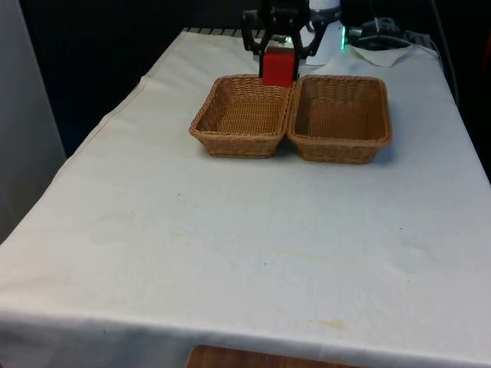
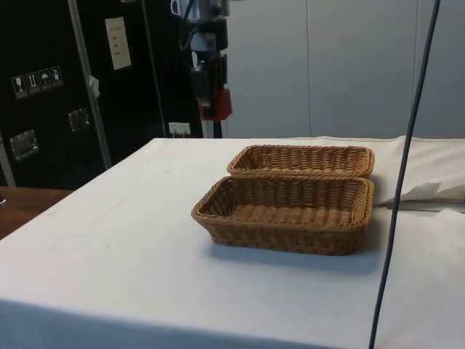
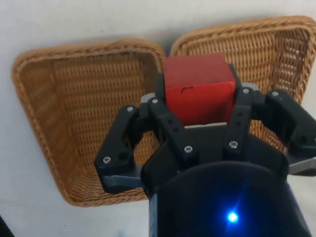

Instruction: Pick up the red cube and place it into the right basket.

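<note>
Aloft, pincer [image 3: 198, 121] clamped on red cube [image 3: 198, 88] — fingers tight against its sides, above two baskets' [image 1: 239, 115] adjoining rims.

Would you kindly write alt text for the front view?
A black gripper holds a red cube in the air above the far rims of two wicker baskets that sit side by side on a white tablecloth.

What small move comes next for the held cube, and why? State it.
Probably a short sideways shift toward the basket on the front view's left. The gripper holds the red cube in the air, roughly above the rims where both baskets meet, so releasing now could drop it into the other basket.
</note>
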